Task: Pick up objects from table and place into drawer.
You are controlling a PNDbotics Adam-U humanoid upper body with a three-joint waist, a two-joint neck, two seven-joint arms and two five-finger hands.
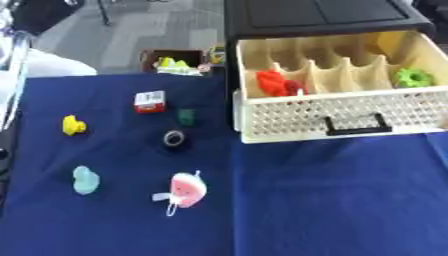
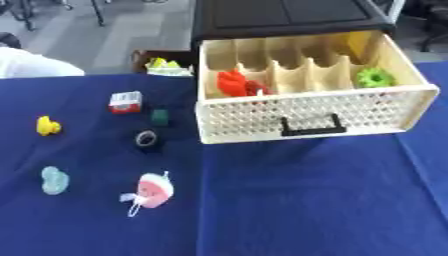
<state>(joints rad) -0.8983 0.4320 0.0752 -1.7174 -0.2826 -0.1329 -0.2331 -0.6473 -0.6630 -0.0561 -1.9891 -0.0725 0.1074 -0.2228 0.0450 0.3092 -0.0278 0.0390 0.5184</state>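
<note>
A blue cloth covers the table; grey floor lies beyond. The open drawer holds red and green items. Small objects lie left. The left hand shows only in part and the right not at all, so their state cannot be told.

Drawer stands pulled open at the table's far right, two toys in its left compartment, another at its right end. Left of it, six small items lie scattered apart.

left hand: partly in the left eye view, at the upper left edge | right hand: out of both views (no arm showing)
</note>
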